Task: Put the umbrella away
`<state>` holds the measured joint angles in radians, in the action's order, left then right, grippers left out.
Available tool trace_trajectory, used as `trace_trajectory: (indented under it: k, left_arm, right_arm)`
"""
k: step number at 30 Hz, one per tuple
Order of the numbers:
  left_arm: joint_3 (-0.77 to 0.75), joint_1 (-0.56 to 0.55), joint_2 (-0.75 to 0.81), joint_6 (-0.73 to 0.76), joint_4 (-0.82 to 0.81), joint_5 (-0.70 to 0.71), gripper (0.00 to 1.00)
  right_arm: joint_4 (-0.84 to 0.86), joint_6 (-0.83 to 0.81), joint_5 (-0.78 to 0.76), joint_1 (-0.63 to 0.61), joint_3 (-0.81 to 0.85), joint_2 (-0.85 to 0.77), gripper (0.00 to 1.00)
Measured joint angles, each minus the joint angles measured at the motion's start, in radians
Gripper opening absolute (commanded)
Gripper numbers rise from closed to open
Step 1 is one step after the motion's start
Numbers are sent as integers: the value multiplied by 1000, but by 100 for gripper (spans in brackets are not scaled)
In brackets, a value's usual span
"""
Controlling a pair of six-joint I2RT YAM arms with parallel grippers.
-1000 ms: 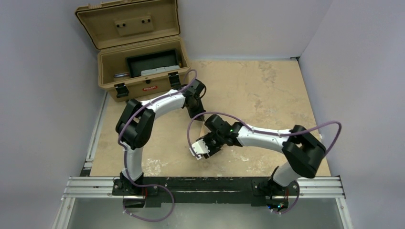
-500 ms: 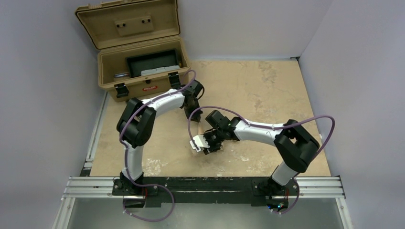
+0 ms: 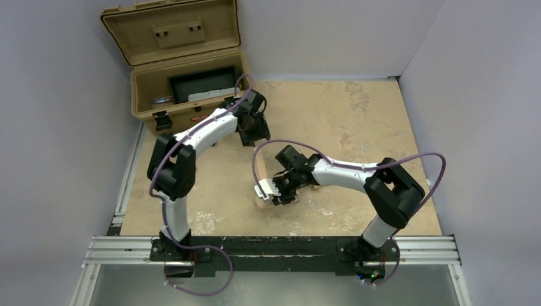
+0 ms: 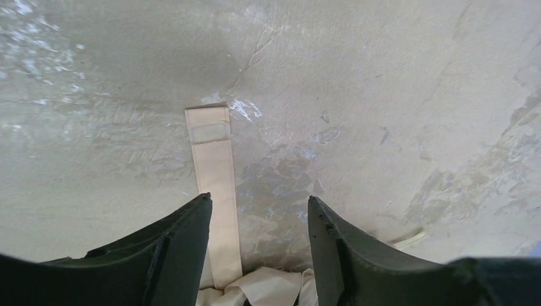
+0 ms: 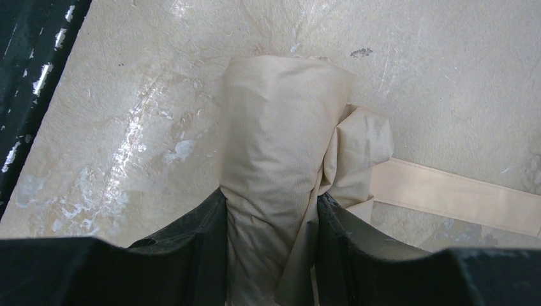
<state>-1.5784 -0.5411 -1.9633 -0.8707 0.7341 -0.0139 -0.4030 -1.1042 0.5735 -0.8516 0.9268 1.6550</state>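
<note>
Well in front of the open tan case (image 3: 191, 118), toward the near edge of the desk (image 3: 357, 121), the umbrella (image 5: 281, 146) lies rolled into a small beige bundle. The right hand (image 5: 271, 197) is closed on it. Its two dark fingers press the bundle's opposite sides, and the fabric fills the gap between them. Seen from that wrist, the bundle's long axis runs straight out along the fingers, away from the wrist, with the free end resting on the desk. A flat beige strap (image 5: 453, 191) trails off the bundle sideways and lies loose on the surface.

The left hand (image 4: 258, 204) hangs just in front of the case, between the case and the bundle. Its fingers are parted with nothing between them. Its wrist camera looks down on the strap lying flat on the desk below, with a little crumpled fabric at the bottom edge of that view.

From the bundle, the case lies away from the arm bases and off to the robot's left. The right arm is the one on the umbrella, while the left hand is nearer the case but holds nothing. Carrying the bundle to the case would probably mean lifting it over the case's front wall. It would likely need turning so its long axis lies along the case's length, and the loose strap may drag or catch on the rim.
</note>
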Motion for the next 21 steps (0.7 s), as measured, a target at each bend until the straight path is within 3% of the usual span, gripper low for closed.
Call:
trace_trajectory:
  k: [4,7,10,14,21]
  left_arm:
    - [28,5,107,41,-8,38,59]
    - [147,5,293,81,-73,71,62]
    - [306,5,512,119,-154,93,66]
    - [570,5,805,186,-294,124,87]
    - [1040,14,1181,261,-562,70,86]
  right_arm:
    - [-20,0,20,11,18,19,0]
    - [-51,4,33,18,48,45,0]
    - [-92,12,52,31,88,82,0]
    - [-133,39,91,57,129,126,0]
    - [-199,93,198,129,198,217,0]
